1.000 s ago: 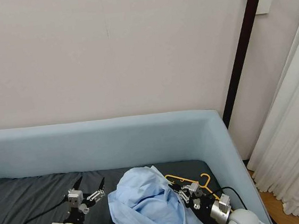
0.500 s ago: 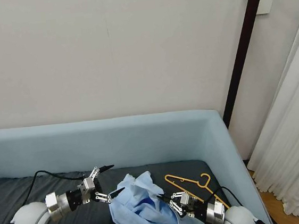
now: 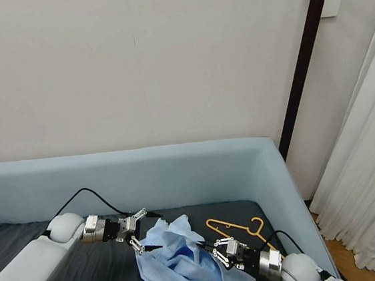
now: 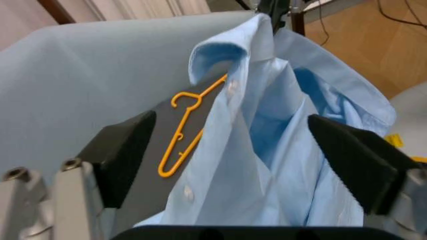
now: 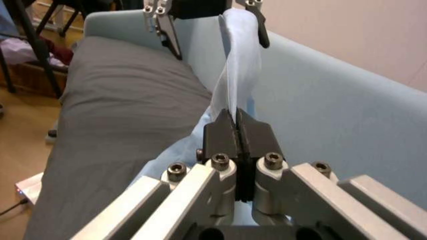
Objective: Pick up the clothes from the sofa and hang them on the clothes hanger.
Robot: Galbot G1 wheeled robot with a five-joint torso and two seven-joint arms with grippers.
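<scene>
A light blue shirt [image 3: 179, 257] lies crumpled on the sofa's dark seat. My right gripper [image 3: 218, 253] is shut on a fold of the shirt [image 5: 241, 75] at its right side, and its fingers [image 5: 227, 132] are pressed together on the cloth. My left gripper [image 3: 142, 231] is open at the shirt's upper left edge. Its black fingers [image 4: 127, 150] stand wide apart, with the collar and front of the shirt [image 4: 267, 130] just ahead between them. An orange hanger [image 3: 240, 229] lies flat on the seat to the right of the shirt, also seen as the hanger [image 4: 181, 134].
The pale blue sofa back [image 3: 178, 175] and right armrest [image 3: 283, 191] wall in the dark cushion [image 3: 31, 244]. A dark clothes rack pole [image 3: 303, 61] rises behind the armrest. White curtains [image 3: 373, 181] hang at the right. A black cable [image 3: 89, 194] loops over my left arm.
My left arm has stretched farther toward the back right, bringing its open gripper up to the shirt's top edge. The right gripper has stayed shut on the shirt.
</scene>
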